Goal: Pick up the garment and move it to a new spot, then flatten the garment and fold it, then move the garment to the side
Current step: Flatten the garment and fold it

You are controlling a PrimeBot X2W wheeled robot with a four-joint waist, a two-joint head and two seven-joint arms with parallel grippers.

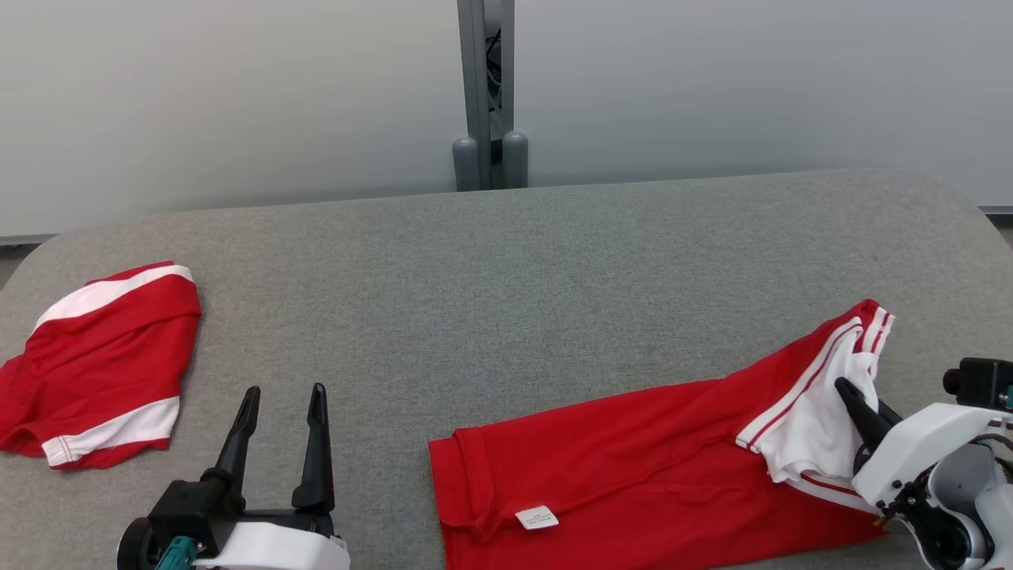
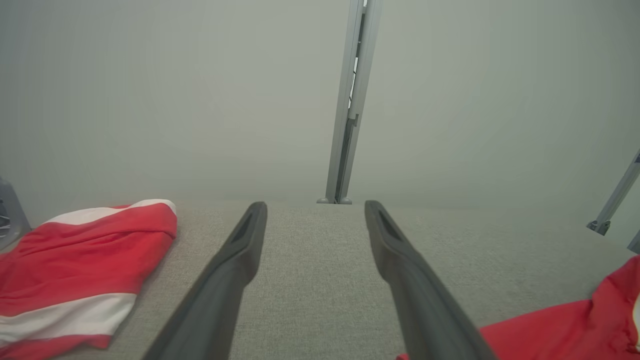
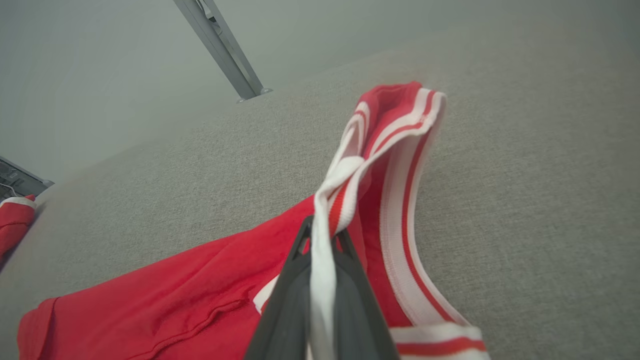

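Broadly, a grey fabric-covered table [image 1: 506,261] is seen before a pale wall, which is split by a metal post [image 1: 484,95]. The red garment [image 1: 633,467] is spread just ahead of the right pincer [image 3: 324,234], which is clamped tight on its white-striped trim. A folded red-and-white cloth [image 1: 103,364] is laid left of the left pincer [image 1: 285,390], which is spread wide and empty.

I can read no word or number anywhere in front of me. The only thing that carries print is a small white label [image 1: 536,518] on the red garment [image 1: 633,467], near the hem at its left end. It has a few dark lines of very small print, but they are too tiny and blurred for me to read.
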